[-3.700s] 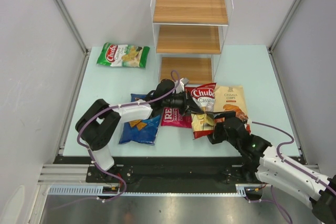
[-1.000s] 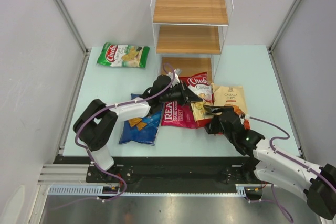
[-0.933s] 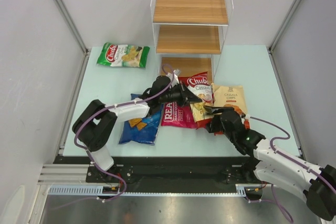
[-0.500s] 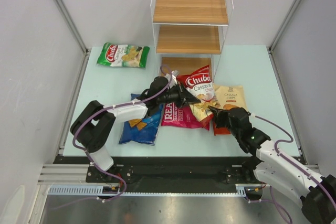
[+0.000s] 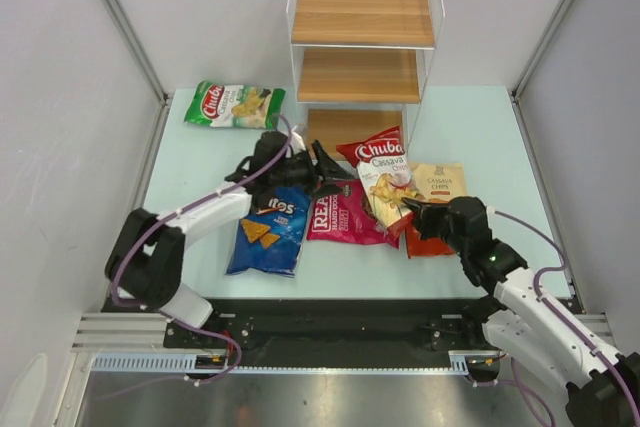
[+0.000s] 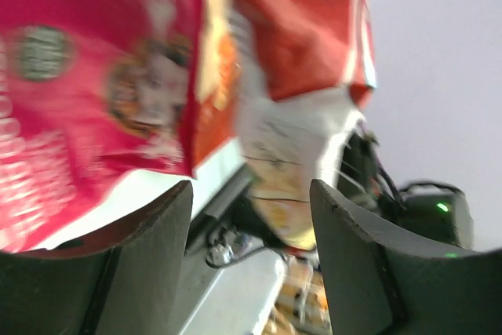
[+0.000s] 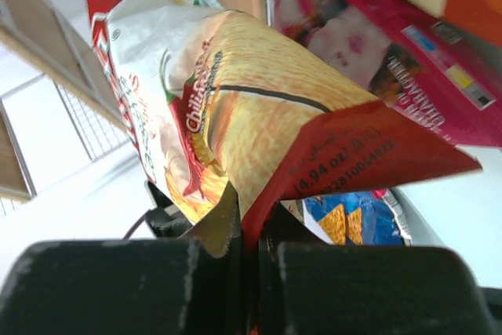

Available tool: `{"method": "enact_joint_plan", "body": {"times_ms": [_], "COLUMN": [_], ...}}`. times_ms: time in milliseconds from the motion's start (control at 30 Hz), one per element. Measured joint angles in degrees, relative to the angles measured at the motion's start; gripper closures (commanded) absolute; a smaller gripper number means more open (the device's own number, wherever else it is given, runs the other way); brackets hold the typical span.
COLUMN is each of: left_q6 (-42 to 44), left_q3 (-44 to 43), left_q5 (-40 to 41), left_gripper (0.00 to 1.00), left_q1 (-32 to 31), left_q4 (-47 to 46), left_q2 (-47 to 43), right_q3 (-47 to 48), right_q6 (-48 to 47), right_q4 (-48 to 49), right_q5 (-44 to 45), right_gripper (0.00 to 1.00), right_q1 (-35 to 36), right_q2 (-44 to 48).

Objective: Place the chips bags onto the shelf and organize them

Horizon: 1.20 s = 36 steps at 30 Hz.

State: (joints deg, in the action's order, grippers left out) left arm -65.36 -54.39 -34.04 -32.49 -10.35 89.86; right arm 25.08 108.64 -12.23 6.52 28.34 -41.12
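Clamps the bottom seam of the red Chuba cassava bag [image 5: 377, 169] in the right gripper [image 5: 412, 217], fingers [image 7: 118, 280] pressed together on the crimped edge. Holds the bag tilted, with its top edge pointing away from that gripper toward the shelf [image 5: 365, 47] and reaching over the front of the lowest board. Overlaps the pink Real bag [image 5: 338, 219], lying flat to the left of the right gripper and partly under the red bag's left side. Leaves the orange-and-cream bag [image 5: 438, 184] flat on the table [image 5: 470, 127], just beyond the right gripper and to its right, with one corner hidden beneath it. Sets the left gripper [image 5: 335, 171] just left of the red bag's top, in front of the left part of the lowest board, fingers spread apart and gripping nothing. From the left wrist, shows pink packaging to the left of the open gap and red packaging above it, both blurred. Places the blue Doritos bag [image 5: 270, 232] nearer than the left gripper, beside the pink one, and the green Chuba bag [image 5: 235, 104] well apart to its far left.
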Motion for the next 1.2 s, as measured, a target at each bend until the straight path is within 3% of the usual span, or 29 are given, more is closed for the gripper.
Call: {"method": "enact_joint_plan", "body": {"times_ms": [200,433,567,733,1000,1200], "left_q6": [7.41,11.17,12.55,15.13,16.57,16.83], "left_q3": [-0.07,-0.02,0.68,3.65,10.71,11.3], "left_q5": [4.98,10.84,12.74,15.82,18.05,18.86], "left_gripper": [0.33,0.33,0.32,0.3,0.29,0.3], "left_q1": [7.26,10.99,13.97,17.09,20.9,21.77], "left_q4": [15.06,27.69,31.41,36.06,41.24,42.29], "left_q2": [-8.57,-14.23,-16.94,-22.56,-31.23,-30.97], "right_q3": [9.9,15.85,17.18,29.0,50.42,54.49], "right_q6": [-6.23,-8.52,-9.94,-19.02,-35.56,-40.79], "right_q4": [-6.78,-7.61,-8.09,-14.38,-24.11,-28.17], "right_q5": [-3.13,-5.16,-8.0,-11.39,-16.98,-19.67], "right_gripper": [1.0,1.0,1.0,1.0,1.0,1.0], "right_q1": [-1.27,-2.05,-3.58,-5.01,-5.27,-5.66], "right_q2": [-0.11,-6.4,-13.0,-21.64,-24.92,-22.71]}}
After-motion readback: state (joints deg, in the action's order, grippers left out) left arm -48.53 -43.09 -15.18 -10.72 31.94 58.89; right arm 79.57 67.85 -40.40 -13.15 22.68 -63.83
